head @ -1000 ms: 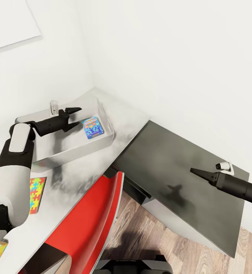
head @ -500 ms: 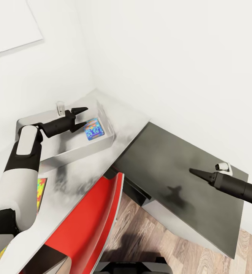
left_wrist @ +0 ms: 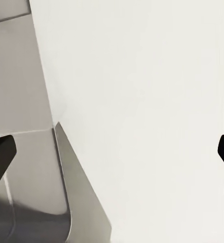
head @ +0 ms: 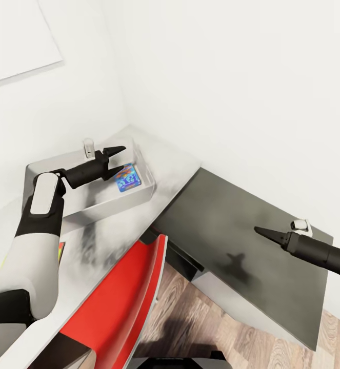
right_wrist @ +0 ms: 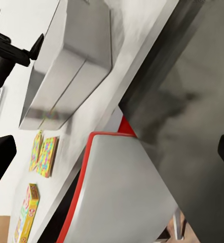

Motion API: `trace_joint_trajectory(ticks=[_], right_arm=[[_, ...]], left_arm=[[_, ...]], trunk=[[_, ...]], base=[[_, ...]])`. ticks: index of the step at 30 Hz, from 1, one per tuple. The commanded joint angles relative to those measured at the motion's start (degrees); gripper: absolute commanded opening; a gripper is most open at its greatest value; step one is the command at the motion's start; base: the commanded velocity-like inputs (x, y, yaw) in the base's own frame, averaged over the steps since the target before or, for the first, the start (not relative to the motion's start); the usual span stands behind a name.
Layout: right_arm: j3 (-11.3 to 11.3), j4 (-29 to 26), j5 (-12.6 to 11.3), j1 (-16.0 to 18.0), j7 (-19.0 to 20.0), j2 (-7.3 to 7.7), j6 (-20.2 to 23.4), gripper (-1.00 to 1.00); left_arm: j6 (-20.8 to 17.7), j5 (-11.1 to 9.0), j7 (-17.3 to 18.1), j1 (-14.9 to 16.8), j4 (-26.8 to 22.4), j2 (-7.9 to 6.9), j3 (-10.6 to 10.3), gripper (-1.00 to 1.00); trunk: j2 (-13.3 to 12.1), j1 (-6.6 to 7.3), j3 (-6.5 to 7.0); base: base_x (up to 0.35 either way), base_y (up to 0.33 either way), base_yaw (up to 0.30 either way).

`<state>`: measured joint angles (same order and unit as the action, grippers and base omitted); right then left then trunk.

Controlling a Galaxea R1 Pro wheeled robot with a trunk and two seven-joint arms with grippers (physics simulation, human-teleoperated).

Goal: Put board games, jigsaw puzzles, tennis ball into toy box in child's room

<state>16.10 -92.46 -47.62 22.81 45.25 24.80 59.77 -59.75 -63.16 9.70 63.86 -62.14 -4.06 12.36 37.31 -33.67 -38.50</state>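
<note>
Here, closest to me, is a red chair (head: 123, 302) tucked against the table (head: 159, 200). My right wrist view shows its grey back (right_wrist: 127, 187) with a red edge, which my head cannot see.

My left gripper (head: 117, 160) hangs over the toy box (head: 108, 205), its two fingers spread wide with nothing between them. Just past its tips, the small blue game (head: 126, 178) lies flat on the floor of the box, near the far end wall. My left wrist view looks at the white wall and a corner of the box (left_wrist: 66, 172); the blue game is out of its sight.

My right gripper (head: 259, 231) floats over the dark cabinet (head: 252, 246), well apart from the box. From my head its tip looks like one thin point, but the wrist view shows its fingertips (right_wrist: 0, 162) far apart at the picture's two sides, with nothing held.

That same wrist view finds toys lying farther down the table: the two puzzles (right_wrist: 45, 153) side by side, and beyond them a yellow game box (right_wrist: 26, 210). From my head I see just slivers of colour by my left arm.
</note>
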Motion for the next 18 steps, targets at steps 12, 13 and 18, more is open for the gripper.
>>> trace_joint_trajectory(ticks=[12, 13, 18], right_arm=[[-0.2, 0.0, 0.3, 0.0, 0.1, -0.14, 0.2, 1.00], [-0.2, 0.0, 0.3, 0.0, 0.1, -0.13, 0.2, 1.00], [-0.2, 0.0, 0.3, 0.0, 0.1, -0.15, 0.2, 1.00]], left_arm=[[-0.2, 0.6, 0.7, -1.0, -2.5, 1.43, -0.6, 1.00], [-0.2, 0.6, 0.7, -1.0, -2.6, 1.59, -1.1, 1.00], [-0.2, 0.6, 0.7, -0.8, -3.0, 2.31, -2.5, 1.00]], trunk=[[0.1, -0.02, 1.06], [0.1, -0.02, 1.15], [0.1, -0.02, 1.61]], base=[[0.000, 0.000, 0.000], [0.000, 0.000, 0.000], [0.000, 0.000, 0.000]])
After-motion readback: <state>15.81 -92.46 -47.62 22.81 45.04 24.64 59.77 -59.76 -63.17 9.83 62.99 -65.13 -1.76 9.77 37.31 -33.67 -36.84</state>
